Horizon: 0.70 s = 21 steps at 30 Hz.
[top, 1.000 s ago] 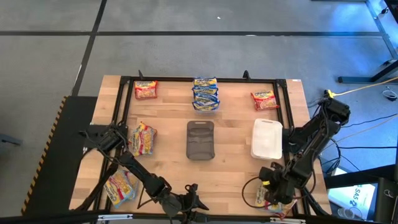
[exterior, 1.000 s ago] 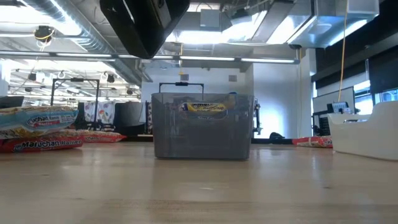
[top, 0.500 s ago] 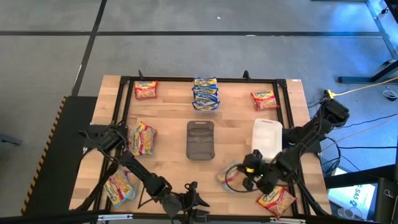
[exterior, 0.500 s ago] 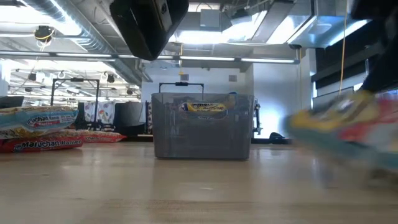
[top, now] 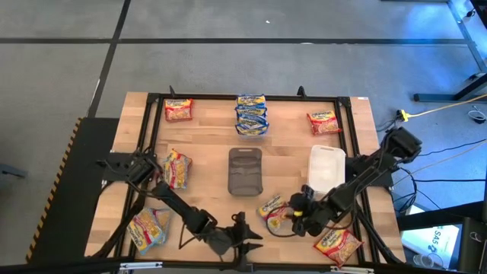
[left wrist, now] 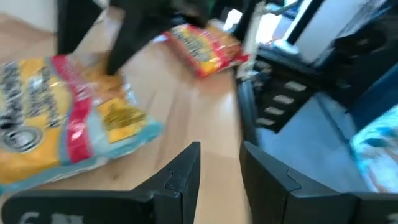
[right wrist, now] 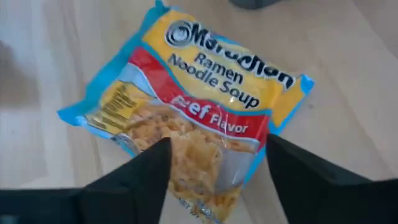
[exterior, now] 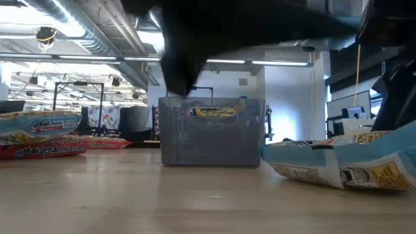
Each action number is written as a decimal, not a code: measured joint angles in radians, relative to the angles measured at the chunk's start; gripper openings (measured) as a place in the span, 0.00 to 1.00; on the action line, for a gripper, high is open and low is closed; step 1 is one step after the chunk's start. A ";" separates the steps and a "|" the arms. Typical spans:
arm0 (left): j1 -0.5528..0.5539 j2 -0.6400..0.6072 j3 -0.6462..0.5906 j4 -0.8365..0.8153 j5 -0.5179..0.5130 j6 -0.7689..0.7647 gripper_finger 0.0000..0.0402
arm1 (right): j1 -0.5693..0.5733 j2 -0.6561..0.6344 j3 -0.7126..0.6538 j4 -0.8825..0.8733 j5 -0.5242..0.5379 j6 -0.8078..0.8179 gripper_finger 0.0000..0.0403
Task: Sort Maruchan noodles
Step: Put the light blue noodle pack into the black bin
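Note:
A blue-edged yellow Maruchan beef packet point(right wrist: 205, 106) lies flat on the table's near middle point(top: 272, 207), also seen in the low view point(exterior: 338, 166). My right gripper point(right wrist: 217, 180) is open, its fingers astride the packet's near end, slanting down from the table's right. My left gripper point(left wrist: 221, 168) hovers low at the near edge point(top: 243, 232), just left of that packet point(left wrist: 68, 118), fingers a little apart with nothing between them. Other packets lie at the far left point(top: 179, 109), in a far-middle stack point(top: 251, 114), at the far right point(top: 323, 120), left point(top: 176, 169), near left point(top: 148, 227) and near right point(top: 338, 243). My right gripper has its two fingers point(right wrist: 149, 171) on either side of the packet's clear-windowed end point(right wrist: 199, 180). The packet lies flat on the table. Whether the fingers still touch it, I cannot tell.
A dark grey plastic bin stands at the table's middle and a pale plastic tub point(top: 327, 169) to its right. A black frame point(top: 350, 137) runs round the table top. Bare wood lies between the bin and the near edge.
My right gripper has carried one packet from the near right corner toward the table's middle, tipped downward, set it flat on the wood and opened. A second packet stayed at the near right corner. My left gripper has shifted a little right along the near edge toward the packet.

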 joint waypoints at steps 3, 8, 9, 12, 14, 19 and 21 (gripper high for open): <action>0.015 0.009 0.000 -0.033 0.003 -0.044 0.27 | 0.000 0.038 0.000 0.054 -0.057 -0.016 0.65; 0.017 0.009 -0.001 -0.189 0.000 -0.159 0.27 | 0.020 0.090 0.000 0.230 -0.141 0.012 0.67; 0.016 0.009 0.001 -0.224 0.000 -0.193 0.27 | 0.028 0.096 0.000 0.270 -0.149 0.016 0.67; 0.015 0.009 0.001 -0.326 -0.001 -0.283 0.27 | 0.042 0.097 0.010 0.346 -0.155 0.015 0.67; 0.015 0.002 0.000 -0.357 -0.002 -0.324 0.27 | 0.040 0.092 0.034 0.337 -0.158 -0.003 0.67; -0.007 -0.043 0.001 -0.331 -0.011 -0.344 0.27 | 0.025 0.047 0.118 0.166 -0.168 -0.087 0.67; -0.024 -0.044 0.002 -0.283 -0.004 -0.337 0.27 | 0.020 0.041 0.138 0.084 -0.156 -0.101 0.67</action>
